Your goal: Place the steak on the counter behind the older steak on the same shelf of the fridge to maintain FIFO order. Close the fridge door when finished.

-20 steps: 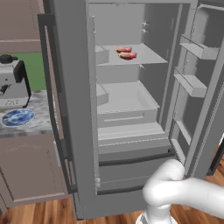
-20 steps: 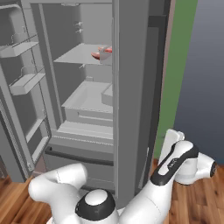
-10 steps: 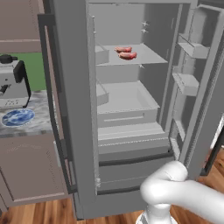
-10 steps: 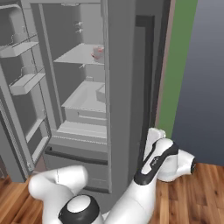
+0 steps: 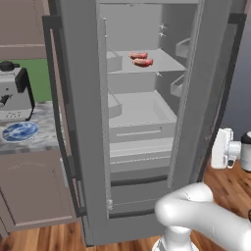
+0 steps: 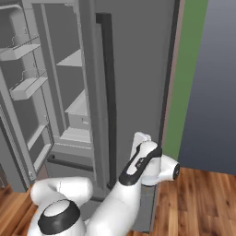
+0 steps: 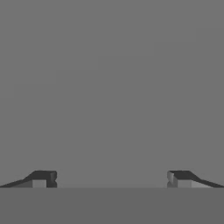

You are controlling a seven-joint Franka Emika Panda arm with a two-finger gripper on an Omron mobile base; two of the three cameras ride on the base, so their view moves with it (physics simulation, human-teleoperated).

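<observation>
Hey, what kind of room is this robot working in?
A home kitchen, rendered: a tall grey fridge with two steaks on a shelf, and a marbled counter holding a coffee machine and a blue plate.

— Where do the two steaks lie?
— On the upper shelf (image 5: 162, 61) in the fridge (image 5: 83, 98), touching, toward its front edge: the steak (image 5: 138, 55) just behind the older steak (image 5: 143, 62).
— And outside the fridge?
— The counter (image 5: 44, 139) is to its left, carrying a coffee machine (image 5: 14, 93) at the back and a plate (image 5: 19, 131) before it, near the front edge.
</observation>
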